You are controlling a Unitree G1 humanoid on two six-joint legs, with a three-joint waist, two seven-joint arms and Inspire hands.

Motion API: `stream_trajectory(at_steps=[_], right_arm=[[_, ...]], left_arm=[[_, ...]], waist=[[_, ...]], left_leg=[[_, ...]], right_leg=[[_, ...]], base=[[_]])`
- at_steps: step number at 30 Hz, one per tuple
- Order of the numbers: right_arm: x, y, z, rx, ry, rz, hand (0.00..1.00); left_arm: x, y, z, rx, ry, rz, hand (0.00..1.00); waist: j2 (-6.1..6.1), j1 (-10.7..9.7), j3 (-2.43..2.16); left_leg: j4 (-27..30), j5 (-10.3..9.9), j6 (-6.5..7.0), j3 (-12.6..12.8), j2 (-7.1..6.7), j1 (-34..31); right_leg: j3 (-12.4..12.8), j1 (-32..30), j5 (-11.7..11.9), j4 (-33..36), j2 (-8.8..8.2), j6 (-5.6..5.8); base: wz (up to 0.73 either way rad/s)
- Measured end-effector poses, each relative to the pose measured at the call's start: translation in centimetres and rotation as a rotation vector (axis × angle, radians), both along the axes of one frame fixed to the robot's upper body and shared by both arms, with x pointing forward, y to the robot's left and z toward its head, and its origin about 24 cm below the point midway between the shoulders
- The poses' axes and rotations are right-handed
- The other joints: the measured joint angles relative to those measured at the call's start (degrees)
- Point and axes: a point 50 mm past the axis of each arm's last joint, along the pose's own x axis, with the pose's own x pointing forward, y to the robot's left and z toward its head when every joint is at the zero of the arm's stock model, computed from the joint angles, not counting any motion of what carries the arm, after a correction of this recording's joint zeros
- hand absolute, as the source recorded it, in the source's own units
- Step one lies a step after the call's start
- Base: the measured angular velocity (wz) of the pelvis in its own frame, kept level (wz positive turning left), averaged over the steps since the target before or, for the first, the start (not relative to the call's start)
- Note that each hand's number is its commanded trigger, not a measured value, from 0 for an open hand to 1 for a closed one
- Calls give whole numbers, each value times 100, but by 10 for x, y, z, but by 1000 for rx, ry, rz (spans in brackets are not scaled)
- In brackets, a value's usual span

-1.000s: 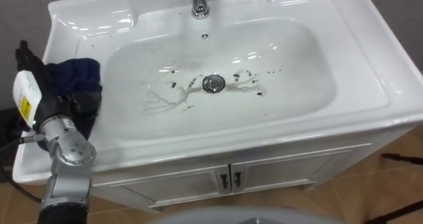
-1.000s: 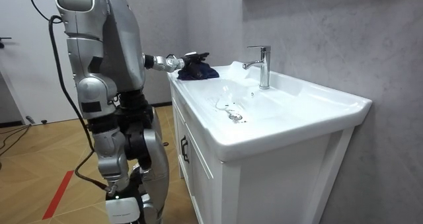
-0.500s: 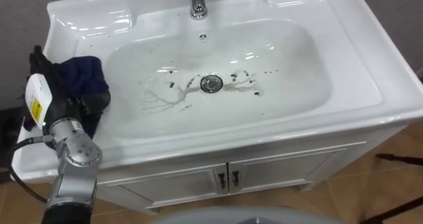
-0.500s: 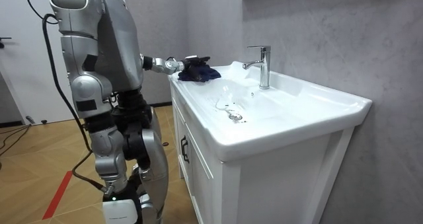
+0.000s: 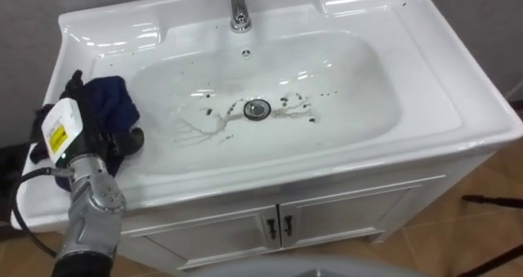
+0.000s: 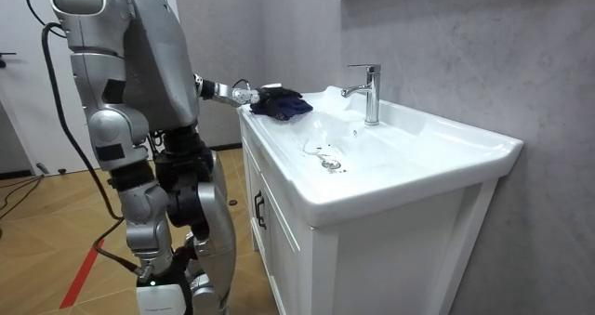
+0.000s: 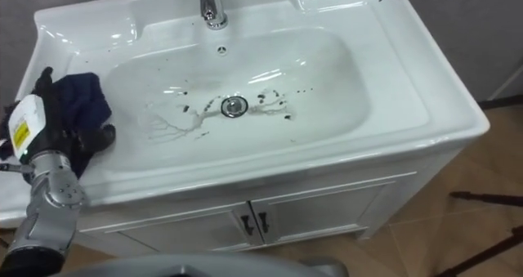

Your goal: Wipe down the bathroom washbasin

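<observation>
Where the left hand (image 5: 80,136) meets the dark cloth (image 5: 113,99) on the basin (image 5: 343,28) rim, the fingers are indistinct against it, so I cannot tell the grip.

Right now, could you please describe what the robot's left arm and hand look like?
The left hand is black, with a small white tag bearing a yellow label on its back. Behind it sits a rounded silver-grey metal wrist joint, and the forearm runs silver-grey, then black lower down. A thin dark cable loops beside the wrist.
</observation>
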Motion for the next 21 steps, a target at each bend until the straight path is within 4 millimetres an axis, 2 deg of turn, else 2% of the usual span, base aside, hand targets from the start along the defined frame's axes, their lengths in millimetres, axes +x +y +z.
stream_trajectory(at_steps=[4,11,21], right_arm=[[5,-3,1,-11,-13,4,0],[11,-8,2,-25,-13,44,0],[20,-9,2,-56,-48,50,0]], left_arm=[[1,8,3,39,20,-3,100],[4,15,7,41,50,2,100],[6,20,3,-138,-3,116,100]], waist=[[54,62,-9],[136,71,-10],[126,154,-8]], left_leg=[[-21,8,-15,112,20,47],[-94,27,-45,116,28,45],[-1,50,-77,65,36,22]], right_leg=[[107,-6,15,4,61,-29],[107,-43,10,9,67,-45],[139,-23,-35,30,56,-97]], base=[[-14],[-1],[1]])
